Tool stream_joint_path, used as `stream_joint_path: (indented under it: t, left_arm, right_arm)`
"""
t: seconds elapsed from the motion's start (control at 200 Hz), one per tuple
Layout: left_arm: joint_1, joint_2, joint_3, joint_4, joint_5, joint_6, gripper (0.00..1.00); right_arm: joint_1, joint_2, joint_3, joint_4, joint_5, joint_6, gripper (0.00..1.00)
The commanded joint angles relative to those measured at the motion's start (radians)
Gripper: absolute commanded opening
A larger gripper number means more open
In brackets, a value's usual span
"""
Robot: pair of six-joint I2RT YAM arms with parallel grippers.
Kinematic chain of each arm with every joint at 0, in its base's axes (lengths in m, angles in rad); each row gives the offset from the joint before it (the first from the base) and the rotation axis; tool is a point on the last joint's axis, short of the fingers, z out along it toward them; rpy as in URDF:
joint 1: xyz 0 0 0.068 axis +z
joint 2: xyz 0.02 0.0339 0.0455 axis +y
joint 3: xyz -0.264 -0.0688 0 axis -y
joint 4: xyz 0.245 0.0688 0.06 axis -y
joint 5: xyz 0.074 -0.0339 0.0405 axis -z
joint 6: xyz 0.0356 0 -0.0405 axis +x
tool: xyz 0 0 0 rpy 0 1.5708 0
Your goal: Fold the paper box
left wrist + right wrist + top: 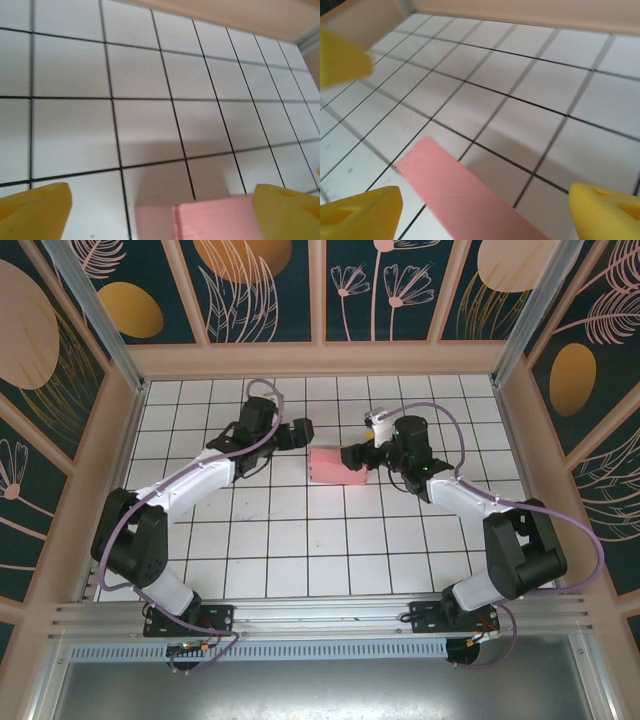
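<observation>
The paper box (334, 467) is a small flat pink rectangle lying on the white tiled floor near the middle, between the two arms. My left gripper (300, 433) hovers at its upper left, open. In the left wrist view the yellow fingertips (36, 209) stand wide apart at the bottom corners, with the box's pink top (215, 220) low between them and nothing clamped. My right gripper (356, 455) sits at the box's right edge, also open. In the right wrist view its yellow fingers (362, 214) stand well apart over one long pink side of the box (465, 192).
White tiles with black grid lines (300, 540) cover the floor. Tan walls (320, 360) enclose it at the back and both sides. A yellow fingertip (340, 60) shows at the upper left of the right wrist view.
</observation>
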State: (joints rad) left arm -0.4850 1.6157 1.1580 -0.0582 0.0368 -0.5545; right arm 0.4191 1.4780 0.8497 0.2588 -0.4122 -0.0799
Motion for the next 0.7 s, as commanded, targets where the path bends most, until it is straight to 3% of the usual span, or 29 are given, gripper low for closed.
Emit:
stream_joint_path:
  t: [0.0, 0.18, 0.5, 0.696]
  left_arm:
    - [0.065, -0.031, -0.065, -0.014, 0.034, -0.021, 0.96]
    - [0.107, -0.074, -0.136, -0.006, 0.034, -0.015, 0.97]
    - [0.117, -0.071, -0.177, 0.004, 0.020, 0.011, 0.97]
    - [0.116, -0.055, -0.176, 0.006, 0.021, 0.022, 0.97]
  right_arm:
    - [0.009, 0.021, 0.094, -0.100, -0.193, -0.289, 0.89]
    - [0.016, 0.162, 0.329, -0.389, -0.254, -0.524, 0.88]
    - [0.059, 0.358, 0.545, -0.608, -0.205, -0.673, 0.85]
    - [0.093, 0.456, 0.652, -0.769, -0.175, -0.726, 0.75]
